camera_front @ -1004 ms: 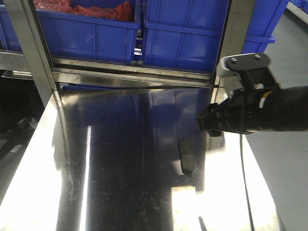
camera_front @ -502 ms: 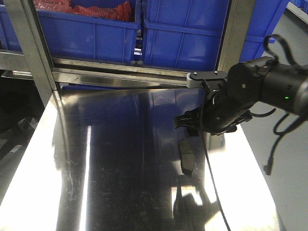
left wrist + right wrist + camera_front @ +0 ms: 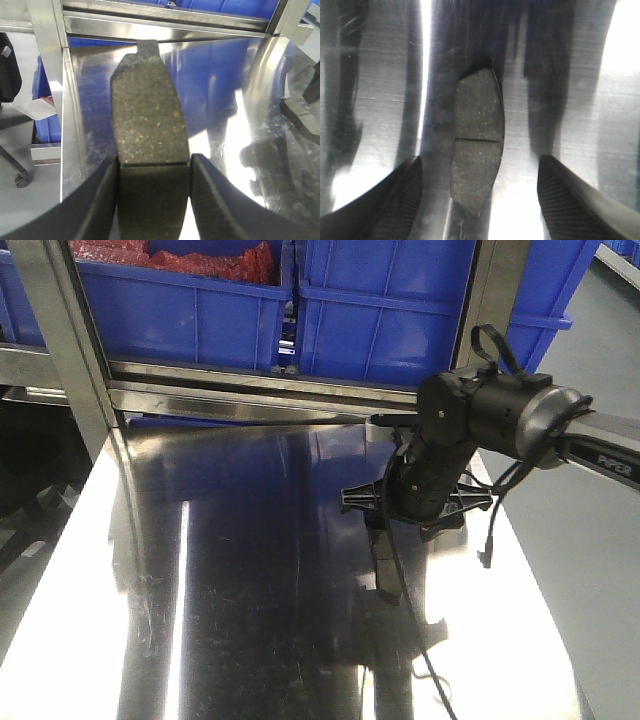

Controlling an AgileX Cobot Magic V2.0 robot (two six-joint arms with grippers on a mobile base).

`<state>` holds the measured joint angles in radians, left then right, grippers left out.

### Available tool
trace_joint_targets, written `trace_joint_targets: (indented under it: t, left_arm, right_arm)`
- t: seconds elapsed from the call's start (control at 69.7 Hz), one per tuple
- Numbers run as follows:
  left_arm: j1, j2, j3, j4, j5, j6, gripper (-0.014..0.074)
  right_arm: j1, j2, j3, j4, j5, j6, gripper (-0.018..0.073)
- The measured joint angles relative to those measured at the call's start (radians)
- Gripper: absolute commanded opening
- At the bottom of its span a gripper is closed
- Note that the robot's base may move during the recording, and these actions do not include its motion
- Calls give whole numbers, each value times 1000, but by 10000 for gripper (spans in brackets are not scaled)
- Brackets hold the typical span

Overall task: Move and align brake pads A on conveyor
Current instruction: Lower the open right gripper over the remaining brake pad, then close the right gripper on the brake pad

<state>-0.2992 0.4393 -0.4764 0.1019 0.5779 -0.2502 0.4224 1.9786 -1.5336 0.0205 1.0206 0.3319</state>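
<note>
Exterior front-facing view: you get the steel surface (image 3: pixel 200 590) filling most of the shot, shiny, with blue bins (image 3: pixel 380 320) racked behind its far edge and a steel frame (image 3: pixel 60 350) upright at far left. Your right arm (image 3: pixel 500 420), black, comes in from the right and bends down over the right half of the surface. The right pincer (image 3: pixel 415 508) hangs with its fingers spread wide, holding nothing, just above the loose brake pad (image 3: pixel 386 565). That pad lies flat on the surface, long axis running away from the camera.

Right wrist view: the same loose brake pad (image 3: pixel 477 150) is friction face up, with the centre groove across its middle. It sits between the two spread fingers (image 3: pixel 390 200) and touches neither.

Left wrist view: your left pincer (image 3: pixel 154 200) is clamped on the gripped brake pad (image 3: pixel 149 125), one finger (image 3: pixel 102 200) on each side of its near end, just below the groove. The pad sticks out forward over the surface, friction face toward the camera. At the right edge you catch the loose brake pad (image 3: pixel 300 112) on the surface, well apart from the gripped one.
</note>
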Motion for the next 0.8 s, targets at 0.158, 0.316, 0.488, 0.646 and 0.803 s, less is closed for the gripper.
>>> trace_joint_targets:
  t: [0.158, 0.316, 0.488, 0.646, 0.803]
  left_arm:
    - [0, 0, 0, 0, 0, 0, 10]
    - [0, 0, 0, 0, 0, 0, 10]
    - [0, 0, 0, 0, 0, 0, 10]
    - [0, 0, 0, 0, 0, 0, 10]
    - [0, 0, 0, 0, 0, 0, 10]
  right_arm:
    - [4, 37, -41, -4, 33, 23, 470]
    - [4, 72, -44, -9, 47, 31, 470]
    - [4, 106, -45, -9, 50, 32, 470]
    - [4, 129, -45, -9, 45, 32, 470]
    - [4, 138, -45, -8, 22, 35, 470]
